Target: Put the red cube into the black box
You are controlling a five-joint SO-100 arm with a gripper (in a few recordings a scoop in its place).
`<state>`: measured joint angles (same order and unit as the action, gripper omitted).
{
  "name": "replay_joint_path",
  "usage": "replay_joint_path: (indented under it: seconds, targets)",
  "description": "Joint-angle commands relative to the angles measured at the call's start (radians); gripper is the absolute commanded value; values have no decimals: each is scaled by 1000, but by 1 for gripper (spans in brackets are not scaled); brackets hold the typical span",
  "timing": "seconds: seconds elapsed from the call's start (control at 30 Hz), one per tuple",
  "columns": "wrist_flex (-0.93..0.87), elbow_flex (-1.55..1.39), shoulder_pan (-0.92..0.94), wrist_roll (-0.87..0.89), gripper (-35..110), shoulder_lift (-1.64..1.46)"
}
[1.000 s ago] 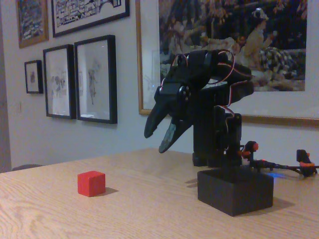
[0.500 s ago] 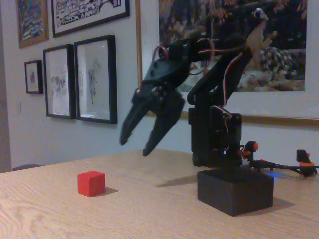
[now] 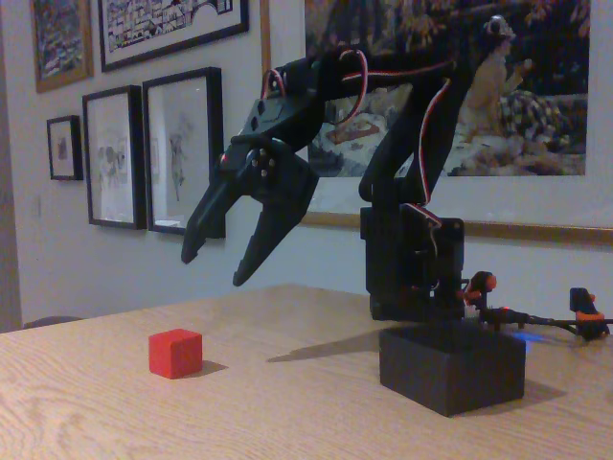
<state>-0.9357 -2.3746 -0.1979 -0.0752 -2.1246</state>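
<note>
Gripper [image 3: 213, 270], one, black, raised above the wooden table [image 3: 287, 402], jaws spread apart and empty, tips angled down-left. Red cube [image 3: 175, 353], one, on the table below and slightly left of the fingertips, untouched. Black box [image 3: 452, 370], one, well right of the gripper.

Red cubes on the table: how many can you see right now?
1. The red cube sits on the table at left, apart from the black box; others could be hidden inside it.

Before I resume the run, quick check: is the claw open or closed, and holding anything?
Claw: open, holding nothing, up in the air above the wooden table.
</note>
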Motion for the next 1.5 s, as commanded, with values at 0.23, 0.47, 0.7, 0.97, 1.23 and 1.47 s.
replay_joint_path:
  seconds: [0.23,0.47,0.7,0.97,1.23,1.47]
  targets:
    - [35,147,31,-5,24,218]
    - [51,238,8,12,24,356]
    - [71,285,-6,17,24,442]
    - [92,310,-2,14,24,514]
    - [107,313,-26,20,24,552]
    - [115,307,-32,26,21,565]
